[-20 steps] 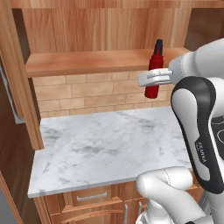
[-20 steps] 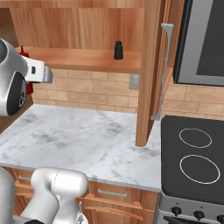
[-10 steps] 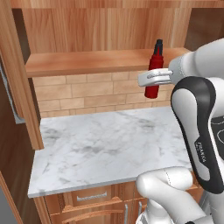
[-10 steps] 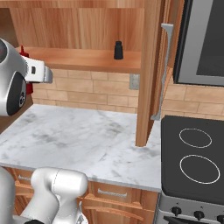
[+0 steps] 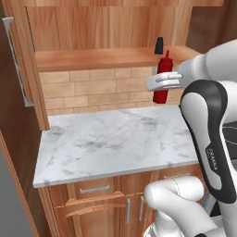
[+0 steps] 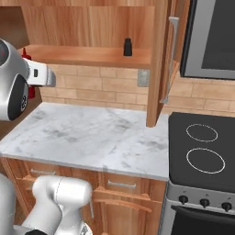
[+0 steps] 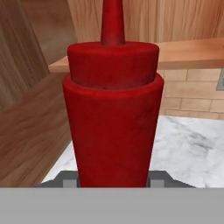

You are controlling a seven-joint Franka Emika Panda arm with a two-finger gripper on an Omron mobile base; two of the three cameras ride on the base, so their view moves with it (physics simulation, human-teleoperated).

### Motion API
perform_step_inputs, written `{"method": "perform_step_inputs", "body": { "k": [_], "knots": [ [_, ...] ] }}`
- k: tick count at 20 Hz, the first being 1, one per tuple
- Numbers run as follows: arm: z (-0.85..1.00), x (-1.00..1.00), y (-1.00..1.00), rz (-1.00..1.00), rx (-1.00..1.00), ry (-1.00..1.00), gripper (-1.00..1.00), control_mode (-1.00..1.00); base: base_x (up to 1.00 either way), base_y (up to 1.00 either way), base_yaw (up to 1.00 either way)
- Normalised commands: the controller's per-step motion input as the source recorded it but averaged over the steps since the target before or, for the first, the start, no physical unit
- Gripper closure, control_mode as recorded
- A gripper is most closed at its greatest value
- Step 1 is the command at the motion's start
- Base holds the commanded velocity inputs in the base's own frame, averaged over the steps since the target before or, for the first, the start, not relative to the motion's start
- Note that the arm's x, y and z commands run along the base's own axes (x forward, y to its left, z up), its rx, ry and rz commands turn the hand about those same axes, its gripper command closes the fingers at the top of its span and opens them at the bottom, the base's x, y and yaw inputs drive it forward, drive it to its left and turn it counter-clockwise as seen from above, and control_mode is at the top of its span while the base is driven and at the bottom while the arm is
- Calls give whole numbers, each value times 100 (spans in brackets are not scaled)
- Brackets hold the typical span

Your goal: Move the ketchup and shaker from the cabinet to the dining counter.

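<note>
Inside the cabinet (image 6: 158, 64), a wooden shelf (image 5: 92, 59) carries the small black shaker (image 6: 128, 47), which stands upright near the shelf's right end, close to the open door. Below the shelf lies a white-grey veined marble countertop (image 5: 111, 143), backed by brick tile.

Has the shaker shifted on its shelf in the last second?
No. In the right base view the shaker stands at the same spot on the cabinet shelf, just left of the open door; only the camera shifted slightly.
</note>
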Motion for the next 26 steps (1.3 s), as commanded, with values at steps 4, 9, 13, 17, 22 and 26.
{"method": "perform_step_inputs", "body": {
  "k": [4, 9, 13, 17, 22, 26],
  "knots": [
    [0, 0, 0, 0, 0, 0, 100, 100, -78, 0, -3],
    [0, 0, 0, 0, 0, 0, 100, 100, -91, 1, -7],
    [0, 0, 0, 0, 0, 0, 100, 100, -65, 19, -41],
    [0, 0, 0, 0, 0, 0, 100, 100, -40, 27, -66],
    [0, 0, 0, 0, 0, 0, 100, 100, -38, 26, -68],
    [0, 0, 0, 0, 0, 0, 100, 100, -21, 24, -76]
  ]
}}
